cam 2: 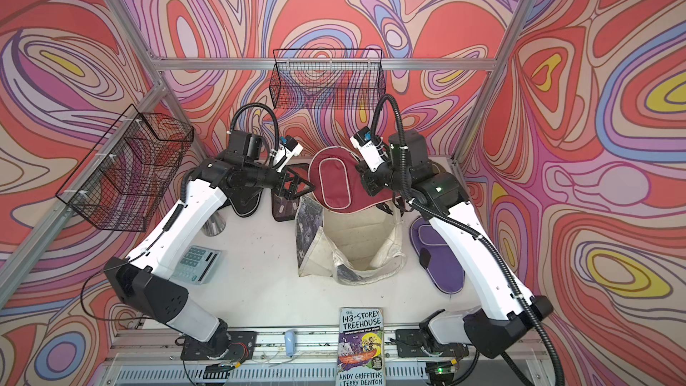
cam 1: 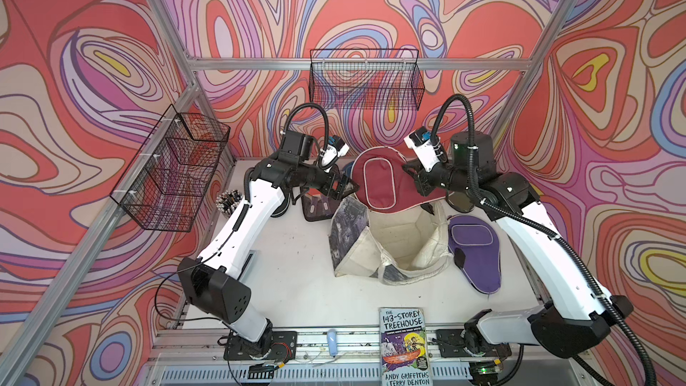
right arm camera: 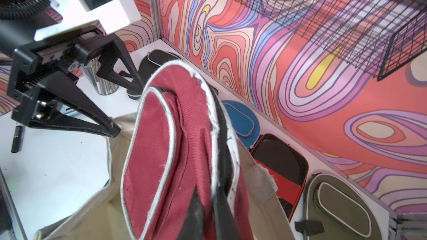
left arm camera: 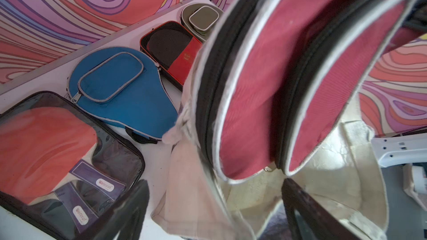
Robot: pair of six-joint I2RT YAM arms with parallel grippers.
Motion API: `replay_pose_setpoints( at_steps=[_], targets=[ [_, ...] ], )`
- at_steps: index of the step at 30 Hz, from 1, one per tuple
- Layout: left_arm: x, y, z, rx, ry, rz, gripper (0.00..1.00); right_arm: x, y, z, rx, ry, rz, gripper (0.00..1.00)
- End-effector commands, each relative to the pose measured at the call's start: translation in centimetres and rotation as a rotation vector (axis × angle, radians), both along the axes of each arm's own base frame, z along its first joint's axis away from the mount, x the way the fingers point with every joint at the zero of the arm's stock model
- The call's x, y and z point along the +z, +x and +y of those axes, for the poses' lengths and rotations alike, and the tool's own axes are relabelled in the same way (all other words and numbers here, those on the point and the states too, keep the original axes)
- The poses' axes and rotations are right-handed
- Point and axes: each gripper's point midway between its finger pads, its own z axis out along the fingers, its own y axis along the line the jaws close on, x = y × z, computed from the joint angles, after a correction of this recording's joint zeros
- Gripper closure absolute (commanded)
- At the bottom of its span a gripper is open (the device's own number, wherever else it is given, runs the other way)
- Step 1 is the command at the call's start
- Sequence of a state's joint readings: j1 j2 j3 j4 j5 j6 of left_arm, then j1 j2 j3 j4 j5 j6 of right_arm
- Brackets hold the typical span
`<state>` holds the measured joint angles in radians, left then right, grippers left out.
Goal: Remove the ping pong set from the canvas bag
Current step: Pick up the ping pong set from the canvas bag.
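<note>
Maroon case (cam 1: 378,180) — held above far rim of canvas bag (cam 1: 356,258), clamped in right gripper (cam 1: 408,173); left gripper (cam 1: 348,186) gaping, empty, just left of it. Step, likely: extraction. Next — carry clear onto desk (cam 1: 289,272).

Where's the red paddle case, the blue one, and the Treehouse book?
maroon paddle case (cam 1: 378,183): in a top view, on its front pocket.
blue paddle case (left arm camera: 111,77): left wrist view, on its zip pocket.
Treehouse book (cam 1: 404,347): in a top view, on its cover picture.
</note>
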<state>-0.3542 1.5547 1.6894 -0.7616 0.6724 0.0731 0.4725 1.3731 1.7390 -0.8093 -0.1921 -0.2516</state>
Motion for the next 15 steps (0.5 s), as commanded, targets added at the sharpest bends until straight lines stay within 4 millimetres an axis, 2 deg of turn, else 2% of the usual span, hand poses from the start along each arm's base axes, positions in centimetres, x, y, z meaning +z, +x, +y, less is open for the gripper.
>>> replay_pose_setpoints(
  at_steps=[1, 6, 10, 12, 15],
  targets=[
    [3.9, -1.4, 0.4, -0.047, -0.138, -0.092, 0.01, 6.0, -0.2, 1.8, 0.091, 0.122, -0.154, 1.00],
    [4.0, -1.9, 0.7, -0.059, -0.159, -0.095, 0.00, 7.3, -0.7, 3.7, 0.203, 0.181, -0.154, 1.00],
    [4.1, -2.2, 0.5, -0.079, -0.184, -0.095, 0.02, 7.3, -0.9, 5.1, 0.283, 0.211, -0.132, 1.00],
    [4.4, -2.5, 0.4, -0.092, -0.197, -0.100, 0.08, 7.2, -0.9, 5.5, 0.306, 0.224, -0.118, 1.00],
    [4.8, -2.8, 0.2, -0.111, -0.212, -0.110, 0.31, 7.3, -0.8, 5.8, 0.334, 0.243, -0.105, 1.00]
  ],
)
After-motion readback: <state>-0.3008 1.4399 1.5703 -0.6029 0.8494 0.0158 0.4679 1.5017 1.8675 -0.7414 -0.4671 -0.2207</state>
